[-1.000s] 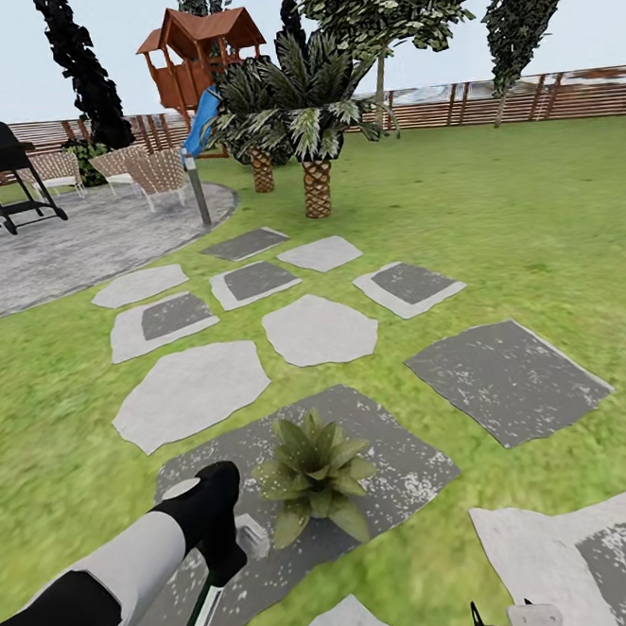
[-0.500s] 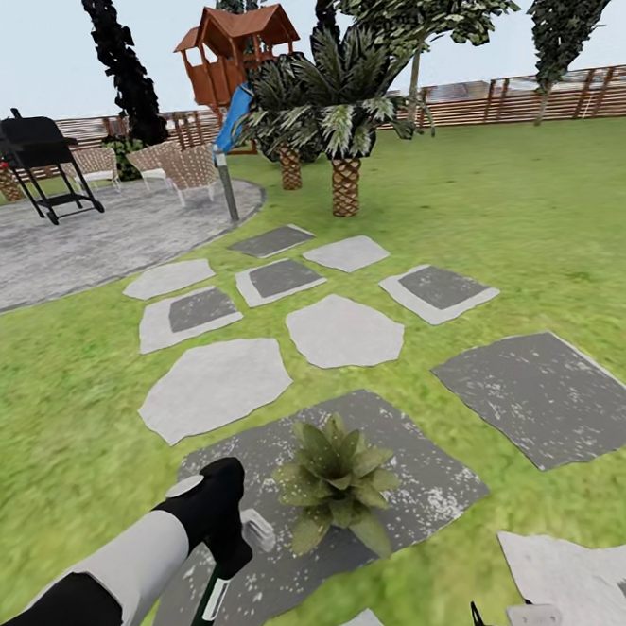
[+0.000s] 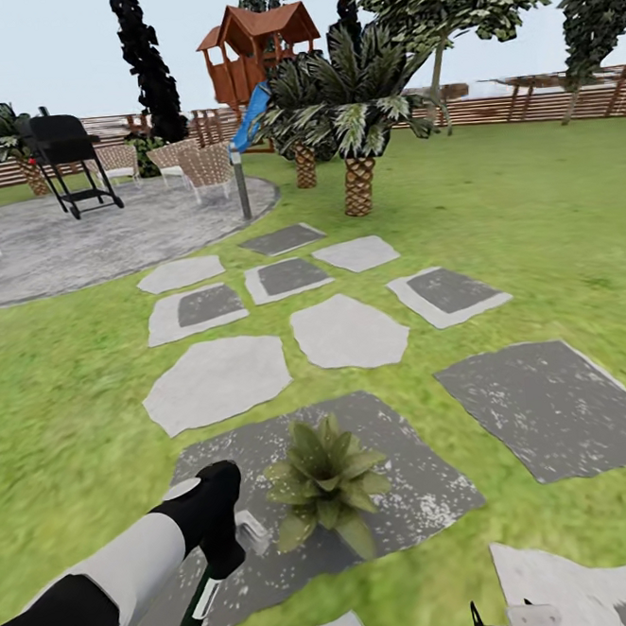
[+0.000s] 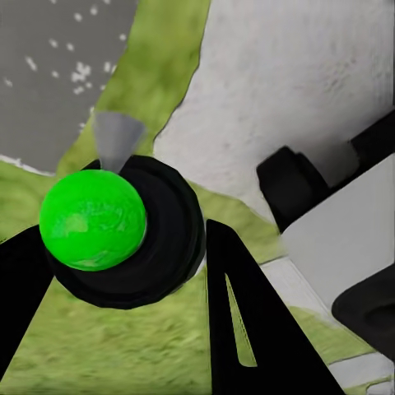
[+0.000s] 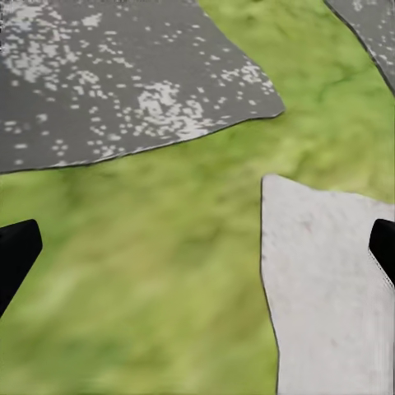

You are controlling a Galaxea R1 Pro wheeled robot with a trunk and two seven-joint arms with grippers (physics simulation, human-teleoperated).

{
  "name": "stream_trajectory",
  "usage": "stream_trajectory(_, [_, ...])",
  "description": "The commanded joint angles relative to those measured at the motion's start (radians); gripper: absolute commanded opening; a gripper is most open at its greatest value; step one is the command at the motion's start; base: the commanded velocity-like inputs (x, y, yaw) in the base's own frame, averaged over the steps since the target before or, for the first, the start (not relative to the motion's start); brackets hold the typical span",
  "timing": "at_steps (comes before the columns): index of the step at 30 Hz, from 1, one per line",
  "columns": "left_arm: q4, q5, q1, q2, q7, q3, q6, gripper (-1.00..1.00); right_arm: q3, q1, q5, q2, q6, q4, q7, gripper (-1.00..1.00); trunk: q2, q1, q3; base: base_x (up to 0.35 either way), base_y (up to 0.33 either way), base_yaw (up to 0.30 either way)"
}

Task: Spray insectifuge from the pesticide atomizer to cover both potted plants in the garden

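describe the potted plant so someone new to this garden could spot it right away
Follow the stepping stones from the patio toward the robot to the big dark speckled slab. The potted plant sits on it, a low rosette of pointed mottled leaves beside the left gripper, unlike the tall palms.

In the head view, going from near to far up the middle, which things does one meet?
Potted plant on its dark stepping stone → pale stepping stone → palm → wooden fence.

Black grill [image 3: 63,145], wooden playhouse [image 3: 257,43]
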Motion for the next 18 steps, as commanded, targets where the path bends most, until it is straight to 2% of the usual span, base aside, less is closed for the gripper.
stream_trajectory(1, [-0.001,-0.008,0.000,0.000,-0.006,-0.002,0.006,-1.00,0.000,0.000,0.006,0.000,-0.001,0.000,-0.006,1.00,0.000,0.000,-0.001,-0.028,-0.256,0.276])
stream_trajectory(7, [-0.001,-0.005,0.000,0.000,-0.002,0.002,0.007,-1.00,0.000,0.000,0.006,0.000,-0.001,0.001,-0.006,1.00,0.000,0.000,-0.001,-0.096,-0.106,0.278])
stream_trajectory(9, [-0.002,-0.004,0.000,0.001,-0.001,0.027,0.007,-1.00,0.000,0.000,0.006,0.001,-0.001,0.001,-0.006,1.00,0.000,0.000,-0.001,-0.028,-0.011,0.278])
stream_trajectory(11, [-0.003,-0.006,-0.002,0.000,0.002,0.083,0.006,-1.00,0.000,0.000,0.006,0.001,-0.001,0.001,-0.006,1.00,0.000,0.000,-0.001,-0.001,-0.003,0.278])
stream_trajectory(13, [-0.004,-0.007,-0.003,0.001,0.008,0.110,0.005,-1.00,0.000,0.000,0.006,0.000,-0.001,0.001,-0.006,1.00,0.000,0.000,-0.001,0.094,-0.001,0.278])
stream_trajectory(18, [-0.008,-0.008,-0.001,-0.009,0.027,0.115,0.005,-1.00,0.000,0.000,0.006,0.000,-0.001,0.001,-0.006,1.00,0.000,0.000,-0.001,0.179,0.000,0.074])
